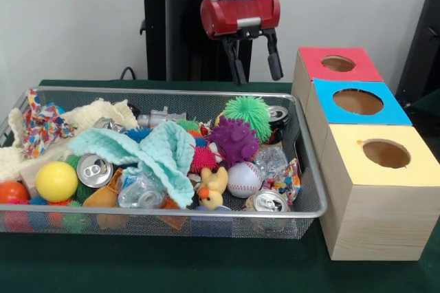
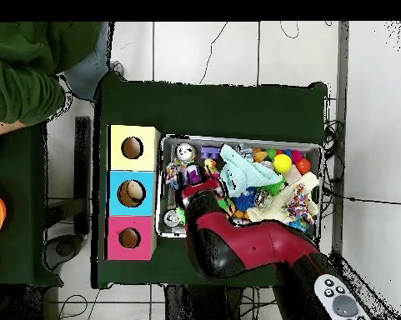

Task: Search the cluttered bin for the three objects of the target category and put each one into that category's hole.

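The wire mesh bin (image 1: 206, 91) is full of clutter and also shows in the overhead view (image 2: 237, 138). One confetti cloth (image 1: 41, 124) lies at its left end. A second confetti cloth (image 1: 285, 177) lies at its right end beside a baseball (image 1: 244, 179). The cream-yellow knitted cloth (image 1: 100, 113) lies at the back left, also seen in the overhead view (image 2: 274, 210). The yellow-topped hole (image 1: 386, 153) is on the nearest wooden box, which sits against the blue-topped one in the overhead view (image 2: 132, 147). My gripper (image 1: 256, 64) hangs open and empty above the bin, toward its right end.
A mint knitted cloth (image 1: 155, 152) covers the bin's middle. Spiky balls (image 1: 235, 139), cans (image 1: 93, 169), a yellow ball (image 1: 56, 181) and a rubber duck (image 1: 214, 188) lie around it. Blue-topped (image 1: 357, 102) and red-topped (image 1: 338, 64) boxes stand behind the yellow one. A person's green sleeve (image 2: 28, 75) shows overhead.
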